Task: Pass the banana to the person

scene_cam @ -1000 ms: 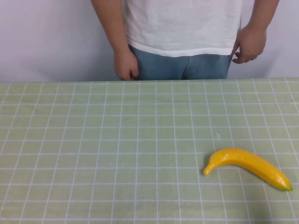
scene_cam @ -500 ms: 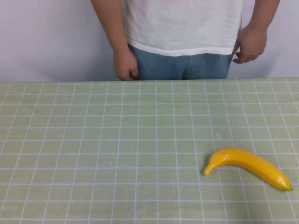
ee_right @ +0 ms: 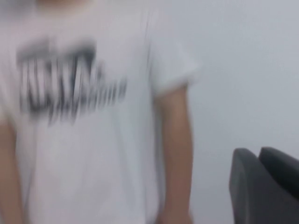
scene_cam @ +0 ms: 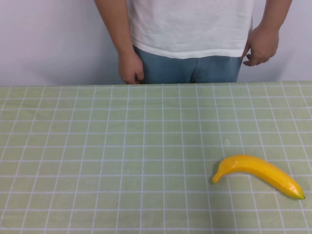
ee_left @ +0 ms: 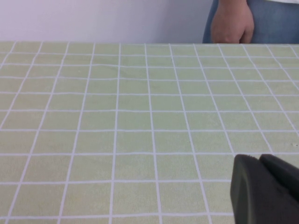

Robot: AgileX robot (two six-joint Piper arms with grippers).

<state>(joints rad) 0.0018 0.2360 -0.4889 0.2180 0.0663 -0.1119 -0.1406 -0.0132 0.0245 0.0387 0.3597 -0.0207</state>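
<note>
The yellow banana (scene_cam: 261,172) lies on the green checked tablecloth (scene_cam: 122,156) at the front right, its dark tip toward the right edge. The person (scene_cam: 190,34), in a white T-shirt and blue jeans, stands behind the table's far edge with both hands hanging down. Neither gripper shows in the high view. In the left wrist view my left gripper (ee_left: 259,159) is shut and empty, low over bare cloth, with the person's hand (ee_left: 232,23) beyond the far edge. In the right wrist view my right gripper (ee_right: 259,152) is shut and empty, raised and facing the person's T-shirt (ee_right: 79,116).
A white wall (scene_cam: 48,44) stands behind the person. The tablecloth carries only the banana. A small speck (scene_cam: 226,141) lies on the cloth a little beyond the banana.
</note>
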